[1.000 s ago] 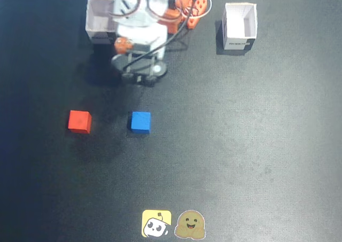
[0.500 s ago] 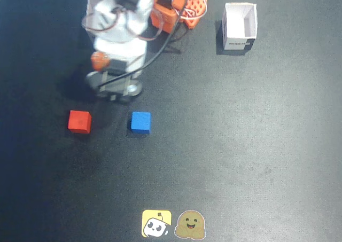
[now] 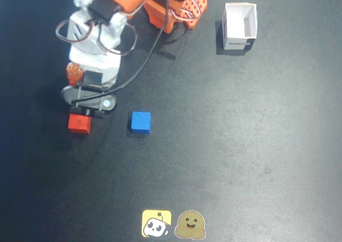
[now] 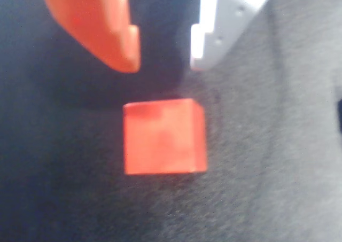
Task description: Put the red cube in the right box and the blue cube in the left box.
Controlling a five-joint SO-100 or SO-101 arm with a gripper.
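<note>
The red cube lies on the black table at the left of the fixed view, and the blue cube sits a short way to its right. My gripper hangs just over the red cube's far edge. In the wrist view the gripper is open, with an orange finger and a white finger apart and nothing between them; the red cube lies just beyond their tips, untouched. One white box stands open at the upper right. The other box is hidden behind the arm.
The arm's orange base sits at the top centre, with cables trailing to the wrist. A yellow sticker and a brown sticker lie at the bottom edge of the black table.
The arm has swung left and toward the near side, from beside the upper-left box to over the red cube, and now covers that box. Neither cube has moved.
</note>
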